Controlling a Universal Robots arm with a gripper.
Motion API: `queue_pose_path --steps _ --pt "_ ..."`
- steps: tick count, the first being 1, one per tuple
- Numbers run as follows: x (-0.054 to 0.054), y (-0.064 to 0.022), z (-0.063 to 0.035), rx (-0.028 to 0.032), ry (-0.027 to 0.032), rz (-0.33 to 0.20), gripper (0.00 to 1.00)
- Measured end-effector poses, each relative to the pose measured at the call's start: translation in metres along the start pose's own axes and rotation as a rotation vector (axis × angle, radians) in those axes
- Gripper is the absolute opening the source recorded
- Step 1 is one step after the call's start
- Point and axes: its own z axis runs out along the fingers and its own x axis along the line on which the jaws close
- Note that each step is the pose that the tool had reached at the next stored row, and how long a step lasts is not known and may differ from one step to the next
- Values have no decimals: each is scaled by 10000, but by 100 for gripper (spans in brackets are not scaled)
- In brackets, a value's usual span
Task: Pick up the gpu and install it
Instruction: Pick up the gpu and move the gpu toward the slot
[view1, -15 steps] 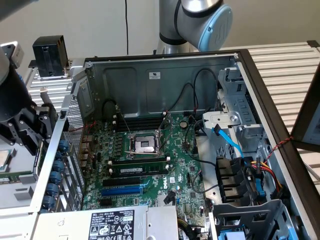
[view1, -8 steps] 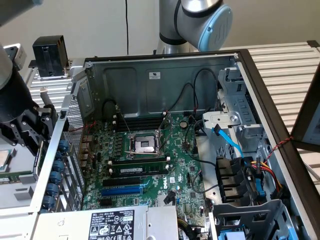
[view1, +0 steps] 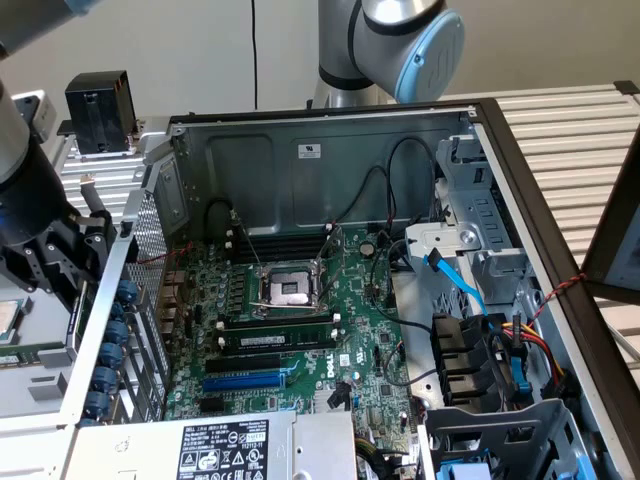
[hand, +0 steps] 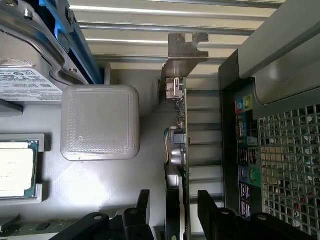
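Closest to us in the wrist view, our black gripper (hand: 175, 200) stands spread, one finger on each side of the gpu (hand: 178, 130) without pinching it. The gpu is a thin green circuit card seen edge-on, its silver metal bracket at the far end, with a pale square plastic block (hand: 100, 122) near it. The exterior view adds the wider setting: the gripper hangs outside the open grey metal computer case (view1: 330, 150), at the exterior view's left, well apart from the large green motherboard (view1: 300, 330) inside.

You see the gpu (hand: 178, 135) edge-on: its faces are hidden, and its end between the fingers (hand: 144, 207) runs out of frame.
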Motion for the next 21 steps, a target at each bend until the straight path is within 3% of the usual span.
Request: queue_pose_path --steps 2,5,11,12,14,21 --pt "-1 7 1 74 -1 -9 51" --pt "-1 26 7 127 -3 -15 51" --pt "1 40 17 171 -2 -22 49" --pt "1 40 22 174 -6 -22 41" --pt "3 40 31 201 -6 -25 41" --pt "4 45 43 423 -11 -55 41"
